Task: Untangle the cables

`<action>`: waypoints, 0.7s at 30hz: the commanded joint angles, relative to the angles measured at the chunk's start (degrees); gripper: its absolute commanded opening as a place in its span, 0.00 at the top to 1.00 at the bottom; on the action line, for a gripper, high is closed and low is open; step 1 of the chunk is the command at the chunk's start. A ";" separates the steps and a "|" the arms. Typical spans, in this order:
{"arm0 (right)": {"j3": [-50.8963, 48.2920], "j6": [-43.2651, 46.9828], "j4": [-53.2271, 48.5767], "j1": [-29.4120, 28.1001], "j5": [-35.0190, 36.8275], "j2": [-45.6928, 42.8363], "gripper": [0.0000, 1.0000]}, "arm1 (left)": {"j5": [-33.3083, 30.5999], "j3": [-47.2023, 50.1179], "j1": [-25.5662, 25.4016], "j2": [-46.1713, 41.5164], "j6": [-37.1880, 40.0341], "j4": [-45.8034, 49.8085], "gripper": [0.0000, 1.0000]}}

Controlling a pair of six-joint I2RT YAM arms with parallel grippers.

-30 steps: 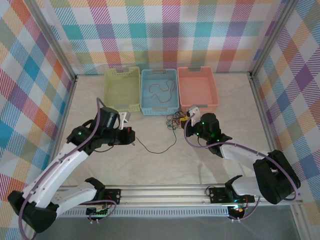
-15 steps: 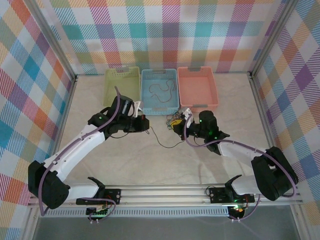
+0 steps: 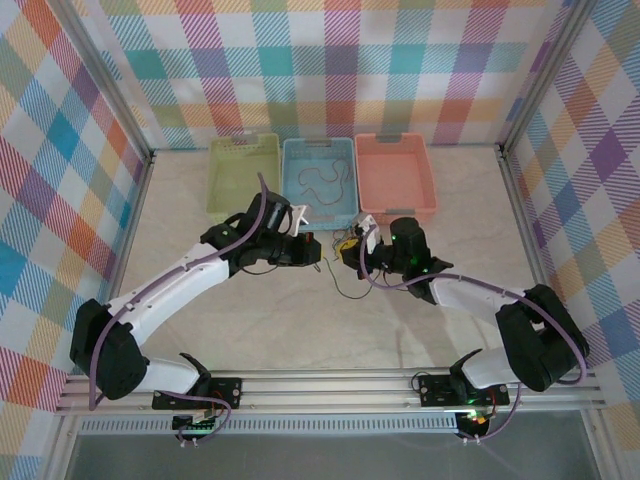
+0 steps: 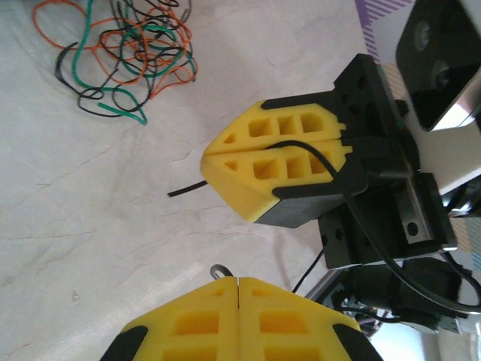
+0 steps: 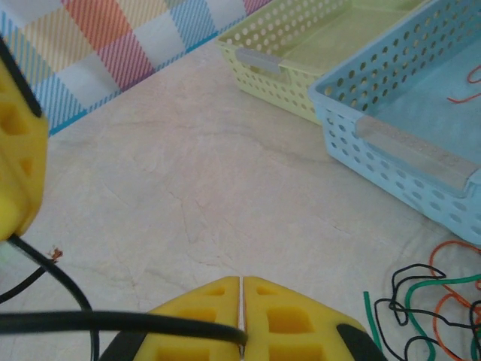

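Both clamped on one black cable (image 5: 113,322): left end effector (image 4: 237,282), right end effector (image 5: 241,282). Step: freeing it from tangle (image 4: 128,53). Next likely needs a carry to basket (image 5: 406,150).

Marbled, cream-coloured table (image 3: 250,330), seen from the near edge: 3 perforated baskets stand in a row beyond the grippers. The green basket (image 3: 215,185) sits past the left gripper (image 4: 237,282), the blue basket (image 3: 286,185) ahead of both, and the pink basket (image 3: 432,185) past the right gripper (image 4: 204,156). A tangle of cables (image 4: 128,53), orange, green and black, lies just beside the right gripper. 1 black cable (image 3: 345,293) loops on the near side of both.
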State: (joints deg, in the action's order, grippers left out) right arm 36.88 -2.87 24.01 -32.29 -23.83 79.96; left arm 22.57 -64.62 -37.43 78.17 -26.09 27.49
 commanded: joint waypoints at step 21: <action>9.19 1.81 -12.22 -1.89 5.20 10.02 0.96 | 1.40 11.15 -1.18 -8.61 -6.48 -7.03 0.29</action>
State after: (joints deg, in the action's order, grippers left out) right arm 44.47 -2.13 12.97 -33.63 -18.55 89.58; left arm 19.35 -54.98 -37.54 71.81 -28.21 26.37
